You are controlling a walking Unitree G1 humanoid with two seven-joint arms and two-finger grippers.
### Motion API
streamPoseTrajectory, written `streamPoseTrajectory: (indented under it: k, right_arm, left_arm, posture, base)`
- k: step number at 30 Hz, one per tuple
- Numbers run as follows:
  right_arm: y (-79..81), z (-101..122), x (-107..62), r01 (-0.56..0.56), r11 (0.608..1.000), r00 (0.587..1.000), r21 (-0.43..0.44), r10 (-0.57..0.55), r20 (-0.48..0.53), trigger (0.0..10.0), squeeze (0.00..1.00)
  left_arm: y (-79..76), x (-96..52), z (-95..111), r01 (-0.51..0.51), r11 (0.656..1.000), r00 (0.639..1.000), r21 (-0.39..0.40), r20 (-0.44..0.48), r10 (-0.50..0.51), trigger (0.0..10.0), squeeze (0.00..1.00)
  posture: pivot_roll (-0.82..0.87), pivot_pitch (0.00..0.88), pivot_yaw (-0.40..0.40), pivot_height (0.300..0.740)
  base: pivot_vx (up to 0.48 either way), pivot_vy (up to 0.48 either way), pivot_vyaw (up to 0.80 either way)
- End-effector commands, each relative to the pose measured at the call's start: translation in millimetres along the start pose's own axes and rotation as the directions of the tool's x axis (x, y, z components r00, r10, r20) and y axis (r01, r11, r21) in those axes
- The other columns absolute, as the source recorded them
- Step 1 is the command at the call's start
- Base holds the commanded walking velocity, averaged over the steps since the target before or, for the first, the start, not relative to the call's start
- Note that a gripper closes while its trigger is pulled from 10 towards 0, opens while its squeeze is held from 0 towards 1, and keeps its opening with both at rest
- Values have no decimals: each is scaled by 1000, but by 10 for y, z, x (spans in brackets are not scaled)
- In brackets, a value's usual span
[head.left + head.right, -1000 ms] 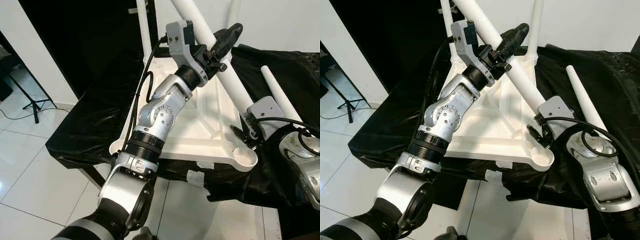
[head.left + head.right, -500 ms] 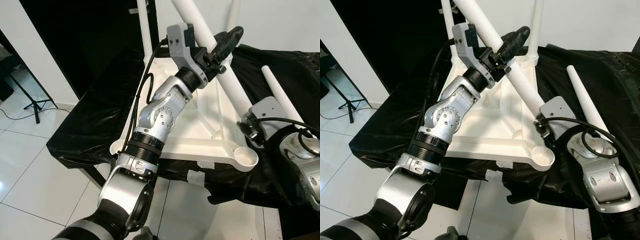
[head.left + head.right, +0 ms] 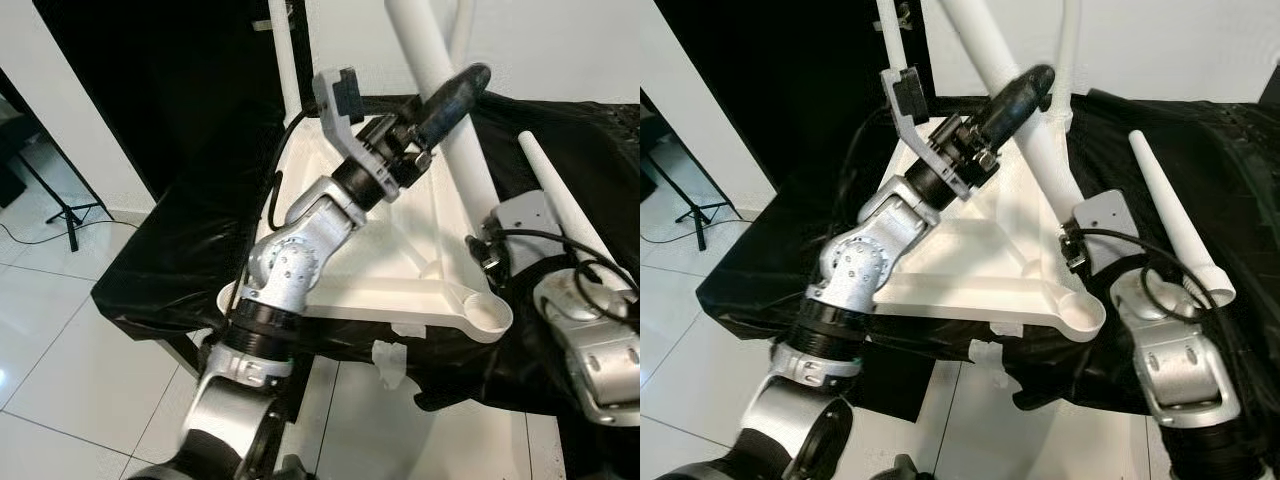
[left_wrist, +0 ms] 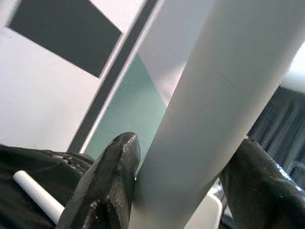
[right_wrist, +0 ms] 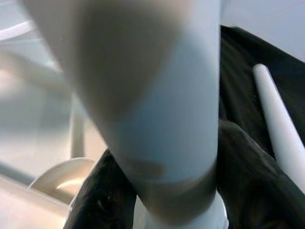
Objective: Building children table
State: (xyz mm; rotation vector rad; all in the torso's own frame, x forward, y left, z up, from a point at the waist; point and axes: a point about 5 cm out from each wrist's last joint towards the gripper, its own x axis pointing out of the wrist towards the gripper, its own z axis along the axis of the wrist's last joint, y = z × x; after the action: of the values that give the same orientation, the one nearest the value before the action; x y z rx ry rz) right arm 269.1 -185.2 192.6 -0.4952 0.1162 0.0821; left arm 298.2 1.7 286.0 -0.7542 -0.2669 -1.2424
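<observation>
With my left gripper [image 3: 437,112] open and only my right gripper [image 3: 1068,245] pinching the long white tube leg [image 3: 445,130] over the upturned white tabletop [image 3: 395,270], I judge it needs seating in the corner socket [image 3: 487,317].

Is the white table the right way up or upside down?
Upside down: the tabletop lies flat on the black cloth, ribs showing, with its legs pointing up.
</observation>
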Motion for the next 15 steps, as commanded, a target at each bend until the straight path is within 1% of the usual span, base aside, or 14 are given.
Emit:
streamPoseTrajectory:
  k: [1,5,9,13,15]
  right_arm:
    - [-135,125,-45,109,992,992,59,-112,53,0,0]
    - [-97,110,-52,124,989,991,80,-128,41,0,0]
    - [-95,112,-50,134,987,990,84,-137,38,0,0]
    - [-102,80,-36,151,986,988,74,-153,19,0,0]
    - [-102,72,-33,153,986,988,71,-154,16,0,0]
  left_arm:
    - [-86,-204,-139,340,939,938,-46,-62,-342,10000,0]
    - [-83,-263,-115,340,940,938,-13,-68,-340,10000,0]
    - [-101,-281,-75,353,936,934,-9,-60,-353,10000,0]
    - [-209,-249,27,390,921,920,11,-27,-390,10000,0]
    - [-231,-235,42,398,917,917,17,-23,-398,10000,0]
  posture:
    - [4,0,87,740]
    - [3,0,86,740]
    - [1,0,88,740]
    - [-1,0,90,740]
    - [-1,0,90,740]
  base:
    - [0,0,0]
    - [0,0,0]
    - [0,0,0]
    - [0,0,0]
    - [0,0,0]
